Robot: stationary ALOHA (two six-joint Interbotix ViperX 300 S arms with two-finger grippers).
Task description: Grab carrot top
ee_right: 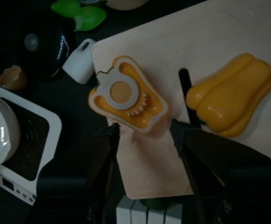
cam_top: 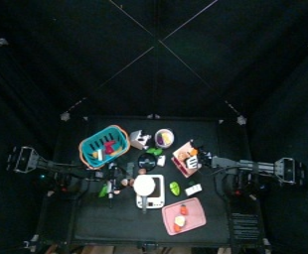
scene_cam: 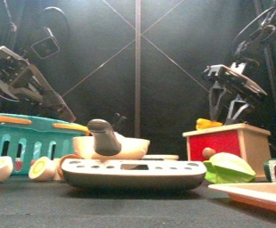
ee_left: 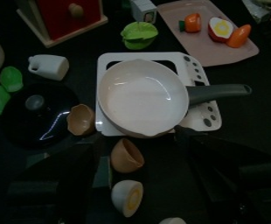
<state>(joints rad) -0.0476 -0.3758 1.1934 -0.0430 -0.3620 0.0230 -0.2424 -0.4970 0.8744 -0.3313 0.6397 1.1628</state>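
Right gripper (ee_right: 148, 149) hung jaws apart over wooden box top (ee_right: 208, 131) near table's right edge, above cut pepper half (ee_right: 129, 94), yellow pepper (ee_right: 232, 92) beside; fingertips already close to box top. Left gripper's jaw state: wide open.

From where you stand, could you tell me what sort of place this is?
Probably a robot test pen laid out as a toy kitchen: black curtains enclose a small table crowded with a white pan on a toy hob, a teal basket and toy food.

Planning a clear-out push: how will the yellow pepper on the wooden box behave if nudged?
The yellow pepper looks like smooth moulded plastic, so it is probably rigid, light and a bit slippery. Its rounded, lobed body lies on its side on the wooden box, so a nudge may rock or roll it rather than slide it.
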